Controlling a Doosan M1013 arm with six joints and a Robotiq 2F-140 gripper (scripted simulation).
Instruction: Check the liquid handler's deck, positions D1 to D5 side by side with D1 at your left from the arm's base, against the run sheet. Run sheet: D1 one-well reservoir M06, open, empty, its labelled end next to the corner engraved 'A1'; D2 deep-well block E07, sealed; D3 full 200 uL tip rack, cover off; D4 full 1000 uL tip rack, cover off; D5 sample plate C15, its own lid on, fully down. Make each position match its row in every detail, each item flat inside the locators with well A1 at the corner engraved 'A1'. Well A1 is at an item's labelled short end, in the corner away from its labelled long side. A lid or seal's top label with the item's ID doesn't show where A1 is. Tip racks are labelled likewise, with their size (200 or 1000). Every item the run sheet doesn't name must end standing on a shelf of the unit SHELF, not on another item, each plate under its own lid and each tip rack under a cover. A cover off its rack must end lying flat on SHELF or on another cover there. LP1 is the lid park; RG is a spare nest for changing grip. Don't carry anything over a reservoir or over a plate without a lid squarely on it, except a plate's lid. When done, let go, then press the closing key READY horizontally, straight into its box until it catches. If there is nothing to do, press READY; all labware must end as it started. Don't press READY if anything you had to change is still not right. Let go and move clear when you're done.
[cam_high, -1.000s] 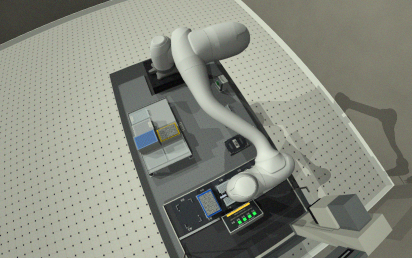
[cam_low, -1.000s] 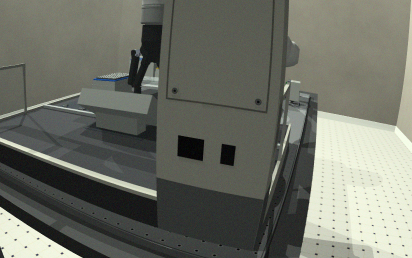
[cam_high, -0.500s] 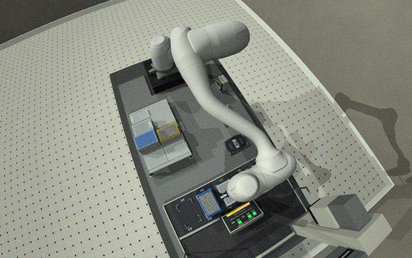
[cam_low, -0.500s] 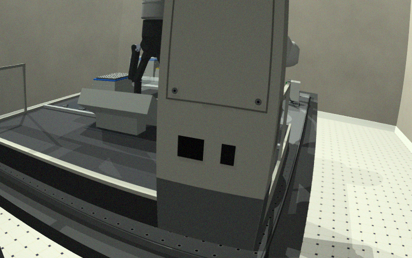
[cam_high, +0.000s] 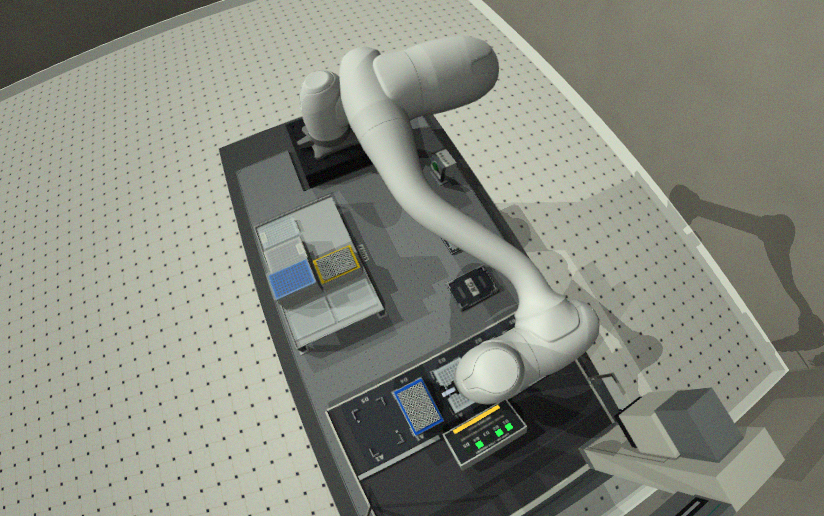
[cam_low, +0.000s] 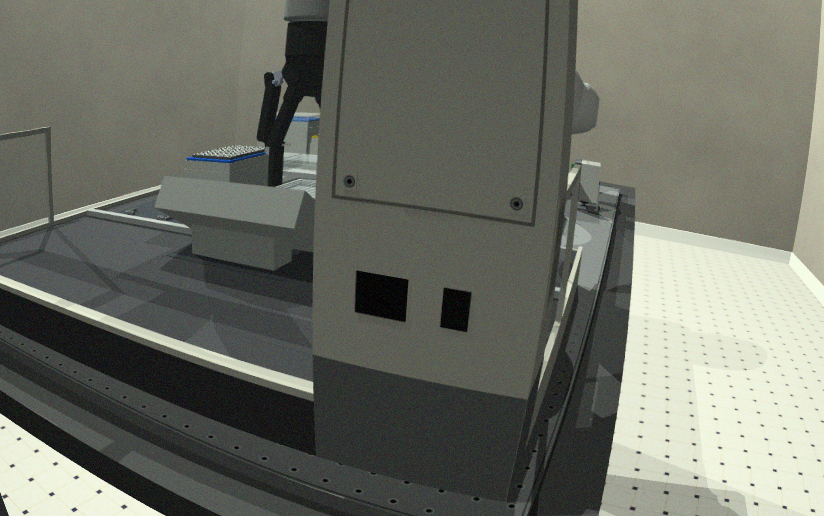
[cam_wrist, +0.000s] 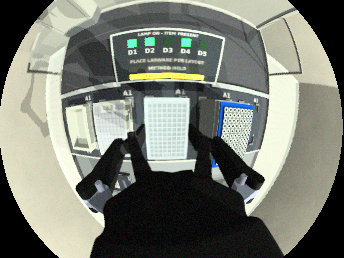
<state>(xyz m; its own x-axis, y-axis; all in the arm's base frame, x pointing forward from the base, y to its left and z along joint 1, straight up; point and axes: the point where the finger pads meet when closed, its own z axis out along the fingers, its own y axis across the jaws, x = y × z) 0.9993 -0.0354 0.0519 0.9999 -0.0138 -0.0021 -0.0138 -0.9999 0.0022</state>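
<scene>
In the wrist view my gripper (cam_wrist: 166, 130) is shut on a white well plate (cam_wrist: 167, 124), gripping its long sides low at deck position D3. I cannot tell whether the plate rests in the locators. The arm's wrist hides most of it in the top view, where only parts of the plate (cam_high: 445, 370) show. A blue-framed tip rack (cam_high: 417, 405) stands uncovered in D4, also seen in the wrist view (cam_wrist: 238, 127). D5 (cam_high: 377, 425) holds only bare locators. A pale reservoir (cam_wrist: 79, 125) sits in D1 and a block (cam_wrist: 114, 124) in D2. In the exterior view the fingers (cam_low: 276, 142) reach down beside the blue rack (cam_low: 226, 153).
The shelf unit carries two white-lidded plates (cam_high: 280, 243), a blue cover (cam_high: 291, 279) and a yellow-framed open tip rack (cam_high: 335, 264). The spare nest (cam_high: 468, 290) lies mid-table and the READY key box (cam_high: 440, 165) near the base. A status panel (cam_high: 484, 432) stands behind the deck.
</scene>
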